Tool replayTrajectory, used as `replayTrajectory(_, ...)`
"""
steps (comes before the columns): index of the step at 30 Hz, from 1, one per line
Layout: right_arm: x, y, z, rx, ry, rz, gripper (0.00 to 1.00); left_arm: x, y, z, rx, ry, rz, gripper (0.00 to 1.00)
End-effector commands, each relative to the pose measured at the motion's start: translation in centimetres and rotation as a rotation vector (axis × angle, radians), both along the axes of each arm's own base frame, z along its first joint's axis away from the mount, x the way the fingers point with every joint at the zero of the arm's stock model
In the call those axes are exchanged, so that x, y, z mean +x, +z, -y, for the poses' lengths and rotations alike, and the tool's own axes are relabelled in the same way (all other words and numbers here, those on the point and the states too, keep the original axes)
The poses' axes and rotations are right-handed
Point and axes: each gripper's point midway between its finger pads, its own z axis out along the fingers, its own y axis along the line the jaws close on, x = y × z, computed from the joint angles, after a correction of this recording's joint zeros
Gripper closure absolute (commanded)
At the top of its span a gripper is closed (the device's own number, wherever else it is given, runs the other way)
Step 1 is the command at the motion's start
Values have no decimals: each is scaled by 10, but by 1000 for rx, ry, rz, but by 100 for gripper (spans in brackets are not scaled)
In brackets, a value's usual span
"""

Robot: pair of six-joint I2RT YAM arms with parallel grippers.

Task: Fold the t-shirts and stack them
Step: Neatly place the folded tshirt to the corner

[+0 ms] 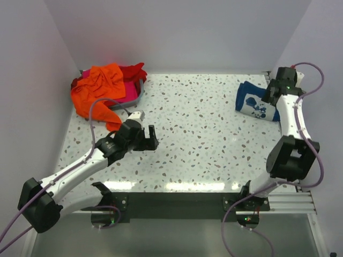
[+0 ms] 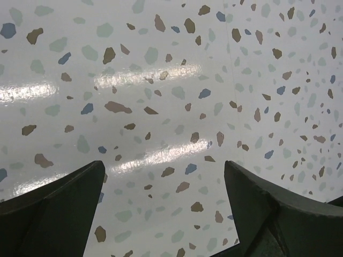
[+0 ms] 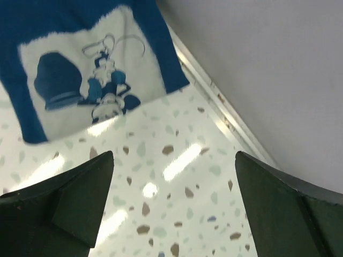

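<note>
T-shirts number four: navy shirt (image 1: 244, 94) folded, orange shirt (image 1: 101, 85), red shirt (image 1: 137, 72), pink shirt (image 1: 129, 94) heaped; both jaws apart.

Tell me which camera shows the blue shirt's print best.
Right wrist: the blue shirt fills its upper left, print close up. The top view shows it small at the far right, partly behind the right arm. The left wrist shows only table.

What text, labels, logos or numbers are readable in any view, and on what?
None can be read.
The navy t-shirt bears a white print with a cartoon-style drawing, but no letters or numbers can be made out.
The orange t-shirt, red t-shirt and pink t-shirt show no writing.
</note>
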Motion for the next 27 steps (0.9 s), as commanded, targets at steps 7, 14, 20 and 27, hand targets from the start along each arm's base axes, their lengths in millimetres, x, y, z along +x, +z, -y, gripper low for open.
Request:
replayTrajectory(7,-72,-14,-178,212,347,53,1,-17,30,-30,53,16,59,0)
replayTrajectory(14,-130,-34,-287,378,603,69,1,-26,35,-48,83,43,79,0)
replayTrajectory(20,-177,-55,-314,427,708,6,1,-26,49,-50,58,53,131,0)
replayTrajectory(27,-199,-50,-302,451,729,57,1,-25,62,-46,37,12,179,0)
